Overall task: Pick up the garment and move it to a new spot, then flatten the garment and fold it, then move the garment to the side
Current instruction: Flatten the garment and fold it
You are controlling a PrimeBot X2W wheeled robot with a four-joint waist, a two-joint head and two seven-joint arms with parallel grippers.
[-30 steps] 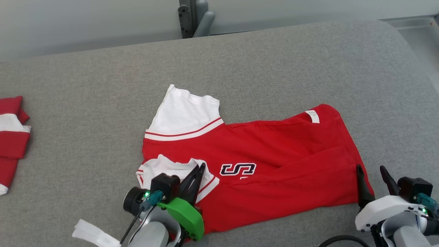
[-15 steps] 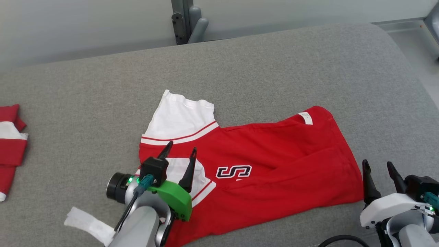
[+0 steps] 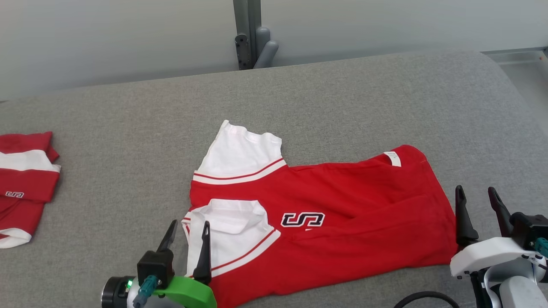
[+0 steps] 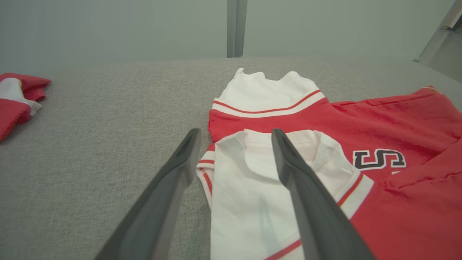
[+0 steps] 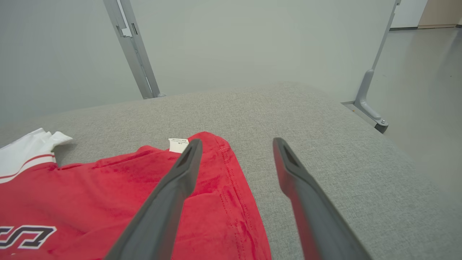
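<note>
The garment (image 3: pixel 342 214) is a red T-shirt with white sleeves and a dark logo, spread on the grey padded table (image 3: pixel 342 98). Its near white sleeve (image 3: pixel 227 231) is folded in over the red body. My left gripper (image 3: pixel 189 228) stands open at the sleeve's near left edge, holding nothing; in the left wrist view the left gripper (image 4: pixel 234 133) has one finger over the white sleeve (image 4: pixel 252 202) and the other over bare table. My right gripper (image 3: pixel 475 193) is open beside the shirt's hem; in the right wrist view the right gripper (image 5: pixel 234 142) straddles the hem edge of the garment (image 5: pixel 108 195).
Another red and white garment (image 3: pixel 21 179) lies at the table's far left edge. A grey metal post (image 3: pixel 252 34) rises behind the table against a pale wall. The table's right end curves off toward the floor (image 5: pixel 426 72).
My left gripper opened, let go of the white sleeve and drew back toward me; the sleeve now lies flatter on the red body. The camera view also shifted.
</note>
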